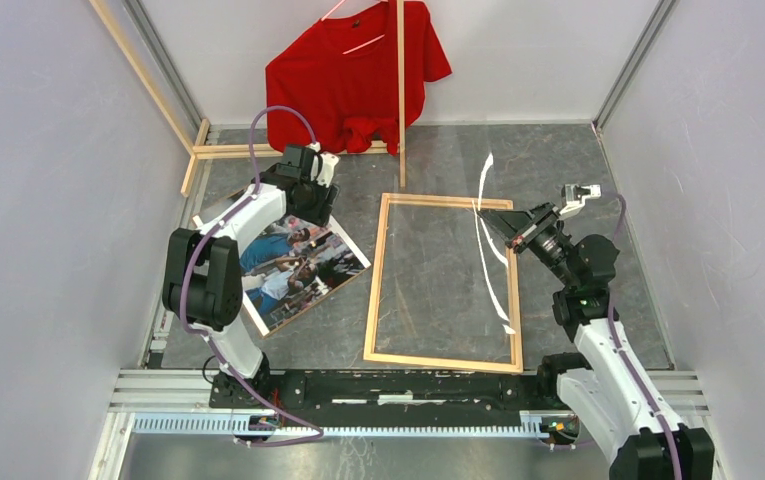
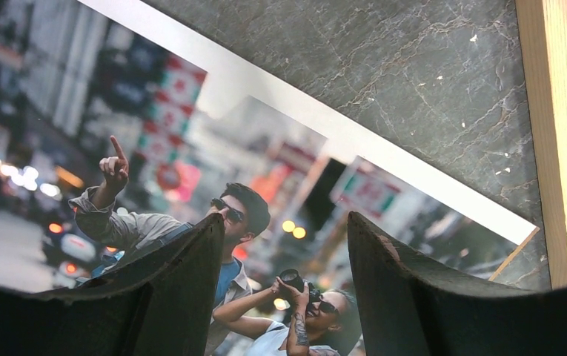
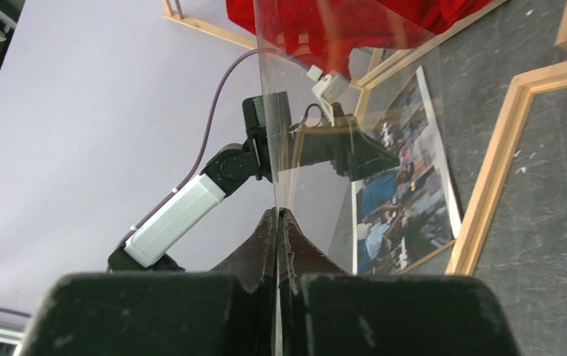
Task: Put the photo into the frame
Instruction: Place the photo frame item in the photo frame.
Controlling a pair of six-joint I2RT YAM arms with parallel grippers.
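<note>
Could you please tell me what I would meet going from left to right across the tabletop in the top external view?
photo → left rail of the frame → clear pane, standing on edge and pinched by the right gripper

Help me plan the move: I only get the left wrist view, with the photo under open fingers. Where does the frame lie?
Observer: The frame lies flat to the right of the photo, with nothing inside it.
Operator: Where is its glazing?
Observer: The right gripper is shut on the clear pane, holding it upright on edge over the frame's right part.
Operator: Anything behind?
Observer: A red T-shirt hangs at the back.
</note>
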